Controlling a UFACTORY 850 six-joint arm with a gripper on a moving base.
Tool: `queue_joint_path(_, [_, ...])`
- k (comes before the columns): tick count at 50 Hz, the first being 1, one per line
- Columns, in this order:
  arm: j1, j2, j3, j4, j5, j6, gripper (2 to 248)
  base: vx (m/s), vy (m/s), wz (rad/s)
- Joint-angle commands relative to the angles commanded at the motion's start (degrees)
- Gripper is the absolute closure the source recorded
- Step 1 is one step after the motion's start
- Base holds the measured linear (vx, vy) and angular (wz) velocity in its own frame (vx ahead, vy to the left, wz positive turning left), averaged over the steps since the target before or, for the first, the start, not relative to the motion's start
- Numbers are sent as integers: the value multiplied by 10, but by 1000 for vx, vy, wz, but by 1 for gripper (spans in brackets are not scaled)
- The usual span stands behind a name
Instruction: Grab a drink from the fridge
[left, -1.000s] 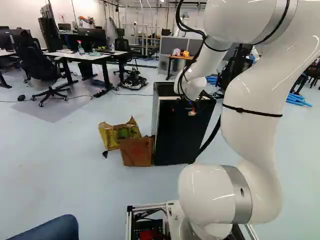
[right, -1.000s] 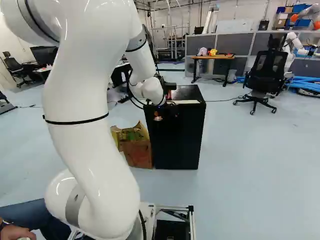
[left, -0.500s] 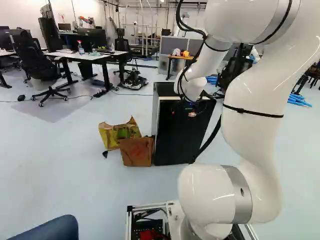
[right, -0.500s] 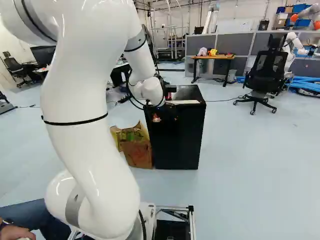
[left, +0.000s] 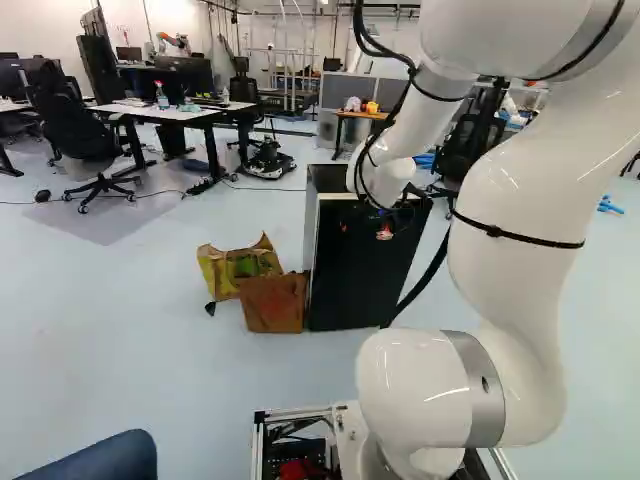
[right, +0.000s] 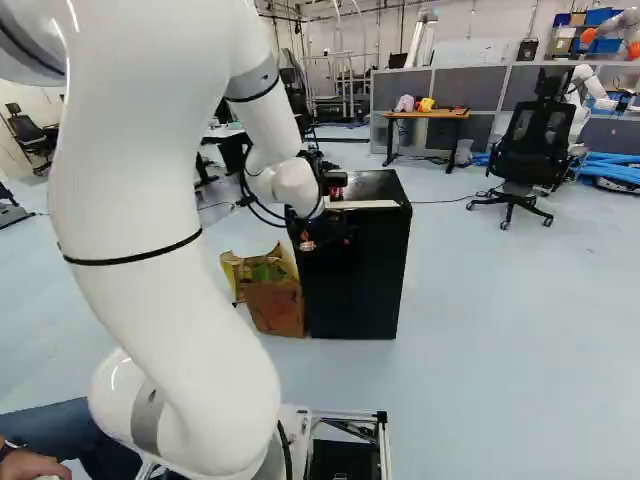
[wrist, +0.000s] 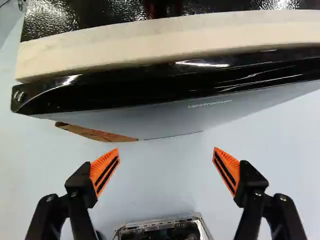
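Clock directions from the base, twelve straight ahead. Black fridge (right: 352, 280) at twelve o'clock, upright on the floor, door (wrist: 150, 115) looks closed, so inside is hidden; drink not visible, can't place it. White arm (right: 160, 260) reaches forward over twelve, gripper (right: 322, 238) hanging at the fridge's near side, by its upper front. Wrist view: fingers wide apart, orange pads (wrist: 227, 170) facing each other, nothing between them but the view down to the floor; the fridge's front lies ahead of them at twelve, with a pale strip (wrist: 165, 42) running along between door and textured top. Contact with fridge: can't tell. Base frame (wrist: 165, 225) at six o'clock from the gripper. Brown carton (left: 273, 303) at eleven o'clock, just beside the fridge, yellow-green box (left: 225, 265) right behind it. Wooden-top table (right: 425, 115) at twelve, well beyond the fridge, pink and yellow items on it, too small to name. Black office chair (right: 527, 150) around one o'clock, another robot (right: 585, 95) near it. White desk (left: 170, 113) far off toward eleven.
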Motion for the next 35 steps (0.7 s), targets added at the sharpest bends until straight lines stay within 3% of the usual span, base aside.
queue_joint_path(35, [12,66,75,-11,155,0,3,0,0,0])
